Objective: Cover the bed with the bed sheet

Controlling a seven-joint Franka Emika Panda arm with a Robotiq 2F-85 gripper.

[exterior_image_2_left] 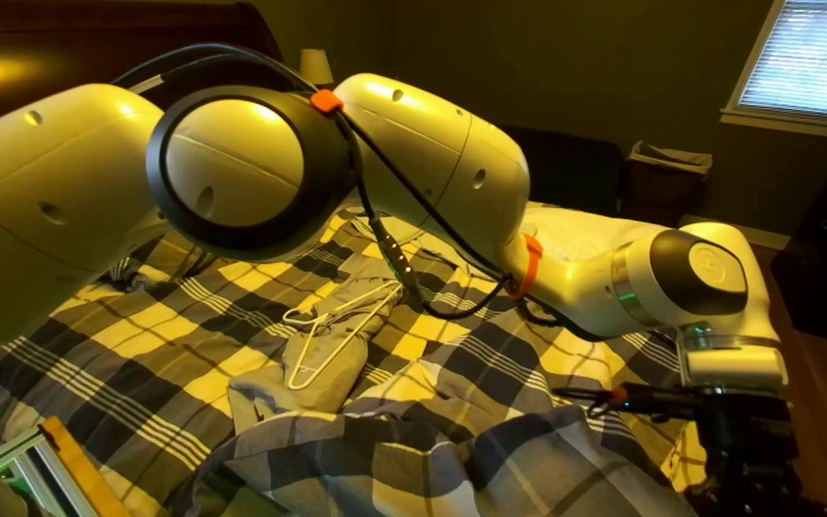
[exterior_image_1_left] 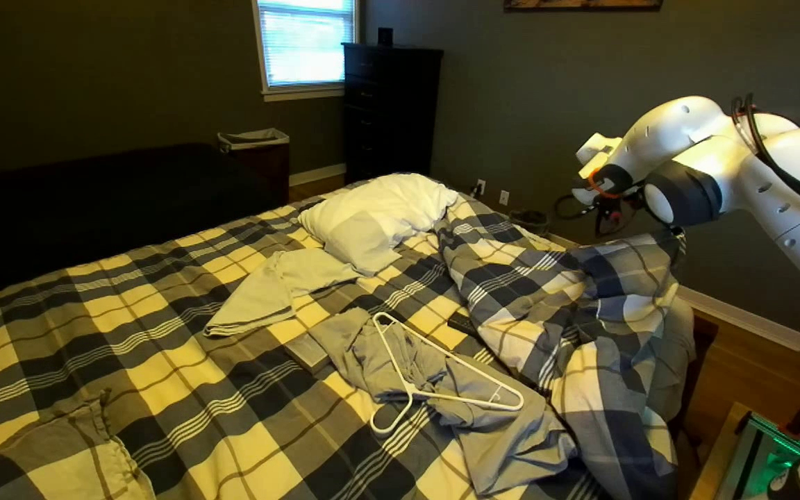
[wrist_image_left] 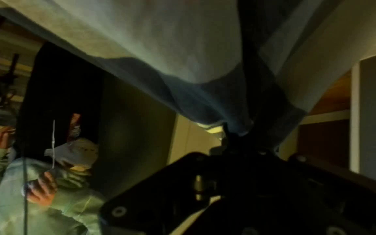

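the black two-fingered metal gripper [wrist_image_left: 240,138] is pinching the yellow-and-navy plaid cloth sheet [wrist_image_left: 191,55], fanning from its jaws over the wide pale fabric-sided bed [exterior_image_1_left: 679,337], and should be drawing folds out slowly.

Wall [exterior_image_1_left: 108,76] is dimly lit; window [exterior_image_1_left: 308,43] is overexposed by daylight. Yellow glare is reflected on headboard [exterior_image_2_left: 69,50]. Wrist view is poorly lit; bed sheet [wrist_image_left: 181,42] is blurred there.

There are one double bed [exterior_image_1_left: 674,347], one plaid bed sheet [exterior_image_1_left: 261,375], one white clothes hanger [exterior_image_1_left: 411,391], one white pillow [exterior_image_1_left: 386,208], one robot arm [exterior_image_1_left: 692,125], one gripper [wrist_image_left: 245,140], one window [exterior_image_1_left: 308,45], one tall dresser [exterior_image_1_left: 396,114], one lined hamper [exterior_image_1_left: 254,144], one lampshade [exterior_image_2_left: 315,67], two wall outlets [exterior_image_1_left: 504,198], and one person [wrist_image_left: 44,217] with two hands [wrist_image_left: 41,189].
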